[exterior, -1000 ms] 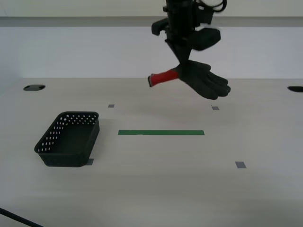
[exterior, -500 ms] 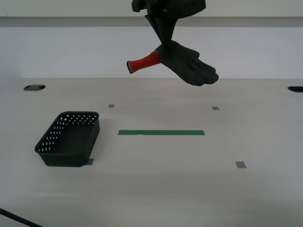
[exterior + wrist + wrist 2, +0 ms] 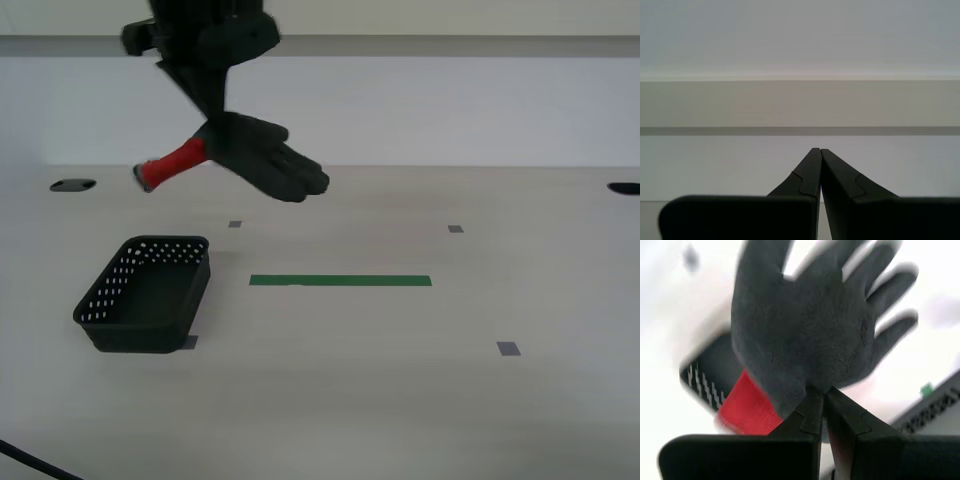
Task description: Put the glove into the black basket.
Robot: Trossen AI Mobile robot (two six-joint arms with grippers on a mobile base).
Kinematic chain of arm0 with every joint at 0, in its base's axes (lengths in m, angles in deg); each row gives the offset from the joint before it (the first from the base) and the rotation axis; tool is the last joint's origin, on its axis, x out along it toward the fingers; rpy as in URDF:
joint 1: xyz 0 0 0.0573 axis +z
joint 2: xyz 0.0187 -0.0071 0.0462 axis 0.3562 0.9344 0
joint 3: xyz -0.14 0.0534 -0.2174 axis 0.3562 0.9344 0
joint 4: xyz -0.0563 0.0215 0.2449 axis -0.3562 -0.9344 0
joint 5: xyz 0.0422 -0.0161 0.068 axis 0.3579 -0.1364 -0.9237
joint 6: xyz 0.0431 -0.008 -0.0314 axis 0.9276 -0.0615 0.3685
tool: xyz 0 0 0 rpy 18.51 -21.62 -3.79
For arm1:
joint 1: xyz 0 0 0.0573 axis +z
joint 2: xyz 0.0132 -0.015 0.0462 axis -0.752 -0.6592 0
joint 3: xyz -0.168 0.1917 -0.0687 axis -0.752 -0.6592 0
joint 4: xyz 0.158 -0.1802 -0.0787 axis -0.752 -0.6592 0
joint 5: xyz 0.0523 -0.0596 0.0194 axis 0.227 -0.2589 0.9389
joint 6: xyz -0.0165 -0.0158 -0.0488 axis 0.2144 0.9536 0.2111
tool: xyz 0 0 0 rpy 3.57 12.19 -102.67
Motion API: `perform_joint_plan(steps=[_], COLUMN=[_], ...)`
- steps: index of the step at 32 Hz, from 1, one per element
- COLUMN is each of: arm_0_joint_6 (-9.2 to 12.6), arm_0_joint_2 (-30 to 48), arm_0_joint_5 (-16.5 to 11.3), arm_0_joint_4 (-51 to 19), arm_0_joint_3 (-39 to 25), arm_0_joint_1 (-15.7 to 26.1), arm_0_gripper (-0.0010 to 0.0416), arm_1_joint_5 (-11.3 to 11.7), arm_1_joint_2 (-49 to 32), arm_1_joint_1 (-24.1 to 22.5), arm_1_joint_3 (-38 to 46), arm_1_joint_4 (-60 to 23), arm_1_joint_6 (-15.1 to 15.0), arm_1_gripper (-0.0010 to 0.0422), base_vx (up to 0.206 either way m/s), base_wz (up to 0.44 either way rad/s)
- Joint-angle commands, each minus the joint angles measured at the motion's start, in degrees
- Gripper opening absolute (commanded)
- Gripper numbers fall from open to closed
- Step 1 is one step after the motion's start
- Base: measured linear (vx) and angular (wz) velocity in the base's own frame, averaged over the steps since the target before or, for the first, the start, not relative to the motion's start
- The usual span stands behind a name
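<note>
A pale table (image 3: 400,400) fronts a white wall. My second gripper (image 3: 207,128) is clamped on the glove (image 3: 250,158), hanging in the air toward the table's far edge, above the basket (image 3: 145,295). My first gripper (image 3: 820,150) is closed, holding nothing.

Note the glove (image 3: 810,335): matt, rough-grained dark coating with a red ribbed knit cuff (image 3: 175,162). The black basket (image 3: 145,293) looks like perforated matt plastic; the table (image 3: 400,400) is pale, smooth, plain.
</note>
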Motion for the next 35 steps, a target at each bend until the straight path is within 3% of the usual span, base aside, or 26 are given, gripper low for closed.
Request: perform_joint_plan(steps=[1, 4, 5, 11, 17, 29, 33, 35], arm_0_joint_6=[0.0, 0.0, 0.0, 0.0, 0.0, 0.0, 0.0, 0.0], arm_0_joint_2=[0.0, 0.0, 0.0, 0.0, 0.0, 0.0, 0.0, 0.0], arm_0_joint_5=[0.0, 0.1, 0.0, 0.0, 0.1, 0.1, 0.0, -0.2], arm_0_joint_4=[-0.4, -0.4, -0.4, -0.4, -0.5, -0.9, -1.9, -2.1], arm_0_joint_3=[-0.1, -0.1, -0.1, -0.1, -0.1, -0.1, -0.1, -0.1], arm_0_joint_1=[0.0, 0.0, 0.0, 0.0, 0.0, 0.0, 0.0, 0.0], arm_0_gripper=[0.0001, 0.0001, 0.0001, 0.0001, 0.0001, 0.0001, 0.0, 0.0001], arm_1_joint_5=[0.3, 0.3, 0.4, 0.4, 0.4, 0.3, 0.3, 0.3], arm_1_joint_2=[3.0, 3.3, 3.3, 3.3, -0.7, -15.7, -16.6, -16.6], arm_1_joint_1=[4.5, 7.2, 10.0, 15.8, 22.7, 23.5, 23.5, 23.5], arm_1_joint_3=[-6.8, -10.6, -15.5, -25.6, -31.1, -26.4, -26.4, -26.4], arm_1_joint_4=[2.2, 4.0, 8.4, 19.9, 28.2, 31.9, 31.9, 31.9], arm_1_joint_6=[0.8, 0.9, 0.9, 1.8, 1.8, 2.0, 3.3, 3.4], arm_1_gripper=[-0.0001, -0.0001, -0.0001, -0.0001, -0.0001, 0.0, 0.0, 0.0021], base_vx=[0.0, 0.0, 0.0, 0.0, 0.0, 0.0, 0.0, 0.0], base_wz=[0.0, 0.0, 0.0, 0.0, 0.0, 0.0, 0.0, 0.0])
